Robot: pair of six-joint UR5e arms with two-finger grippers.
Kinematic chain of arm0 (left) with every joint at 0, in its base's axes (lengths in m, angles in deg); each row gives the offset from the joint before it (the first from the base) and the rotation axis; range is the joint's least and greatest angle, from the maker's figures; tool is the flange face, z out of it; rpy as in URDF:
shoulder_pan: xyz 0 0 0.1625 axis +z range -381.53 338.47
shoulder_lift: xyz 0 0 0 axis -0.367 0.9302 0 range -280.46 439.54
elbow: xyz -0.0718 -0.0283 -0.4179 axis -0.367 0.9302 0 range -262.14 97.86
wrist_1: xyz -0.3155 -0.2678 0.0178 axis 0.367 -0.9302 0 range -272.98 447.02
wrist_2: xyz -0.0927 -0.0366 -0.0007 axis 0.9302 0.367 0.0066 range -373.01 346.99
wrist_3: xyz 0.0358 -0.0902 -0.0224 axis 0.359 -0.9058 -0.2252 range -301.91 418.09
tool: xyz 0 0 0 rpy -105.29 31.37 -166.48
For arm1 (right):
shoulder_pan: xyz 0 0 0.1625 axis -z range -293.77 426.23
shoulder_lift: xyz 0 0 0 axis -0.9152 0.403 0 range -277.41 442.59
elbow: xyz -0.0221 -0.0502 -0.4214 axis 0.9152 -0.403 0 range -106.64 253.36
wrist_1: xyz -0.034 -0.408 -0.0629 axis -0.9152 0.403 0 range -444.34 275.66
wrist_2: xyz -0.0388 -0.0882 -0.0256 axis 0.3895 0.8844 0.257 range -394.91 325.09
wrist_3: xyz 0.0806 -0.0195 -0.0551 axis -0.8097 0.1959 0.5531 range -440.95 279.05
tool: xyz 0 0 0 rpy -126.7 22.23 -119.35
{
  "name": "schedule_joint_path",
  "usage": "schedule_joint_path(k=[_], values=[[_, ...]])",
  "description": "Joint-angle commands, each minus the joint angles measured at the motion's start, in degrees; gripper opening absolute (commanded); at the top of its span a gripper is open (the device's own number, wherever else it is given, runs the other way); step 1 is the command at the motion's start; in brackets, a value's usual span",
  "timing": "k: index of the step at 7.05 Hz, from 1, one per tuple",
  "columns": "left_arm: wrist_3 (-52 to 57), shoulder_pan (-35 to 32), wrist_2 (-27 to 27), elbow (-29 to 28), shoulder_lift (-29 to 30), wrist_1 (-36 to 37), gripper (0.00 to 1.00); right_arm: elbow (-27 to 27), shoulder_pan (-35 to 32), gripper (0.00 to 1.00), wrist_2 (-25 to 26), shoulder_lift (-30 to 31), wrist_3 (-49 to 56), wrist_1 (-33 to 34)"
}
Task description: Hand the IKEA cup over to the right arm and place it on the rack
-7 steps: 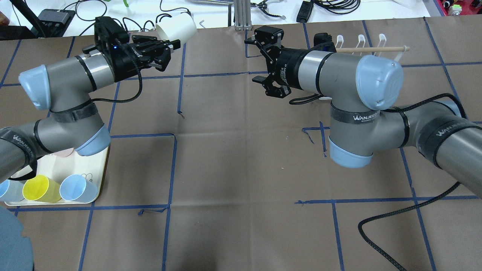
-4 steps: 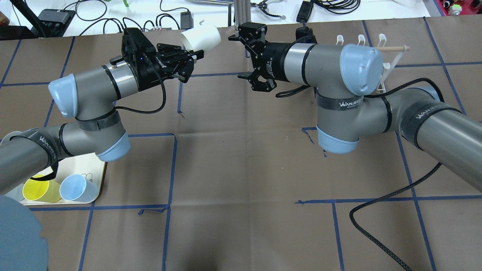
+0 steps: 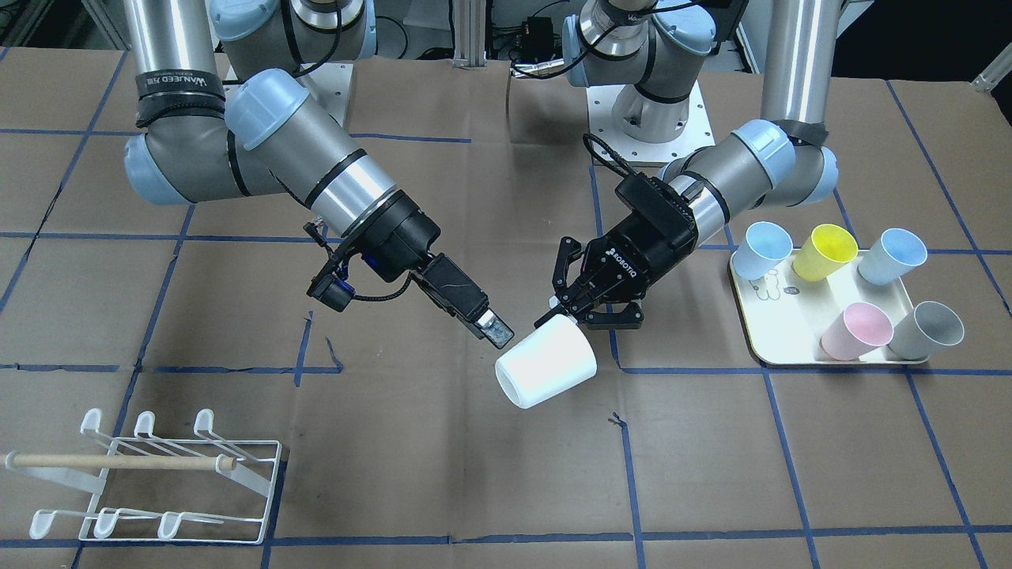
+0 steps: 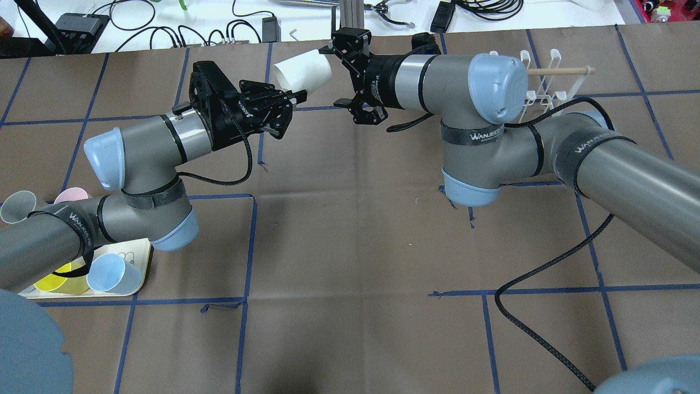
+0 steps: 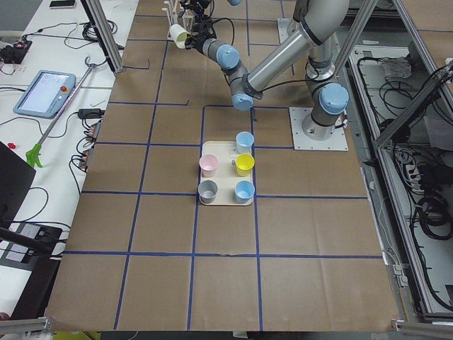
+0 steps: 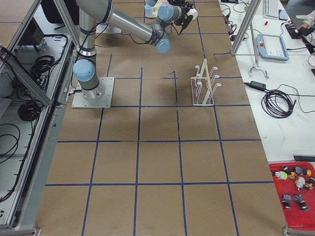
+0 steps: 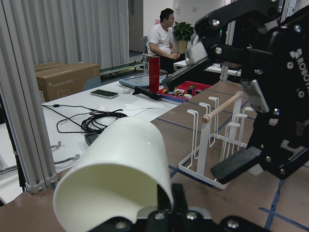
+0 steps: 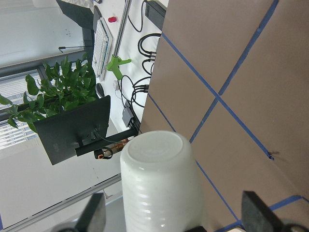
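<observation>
Left pincer [image 3: 571, 312] clamps cup [image 3: 545, 363] — right pincer [image 3: 492, 327] spread.

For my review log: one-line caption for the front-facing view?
Left gripper holds white cup by its rim above the table; open right gripper poised at its base.

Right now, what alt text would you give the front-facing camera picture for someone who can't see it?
Above a brown table, the left end effector grips a white cup by its rim, while the right end effector hangs close beside it. A white wire rack stands at the picture's lower left; a tray of five coloured cups at its right.
</observation>
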Motion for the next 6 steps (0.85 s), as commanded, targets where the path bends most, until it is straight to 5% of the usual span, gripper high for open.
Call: schedule_joint_path(k=[1,6], values=[[-0.1,0.0,0.0,0.0,-0.1,0.1,0.01,-1.7,-0.6,1.0,0.1,-1.6,-0.1,-0.1],[-0.9,-0.1,-0.2,0.0,-0.4,0.1,0.01,-5.7,-2.4,1.0,0.2,-5.1,-0.4,-0.4]])
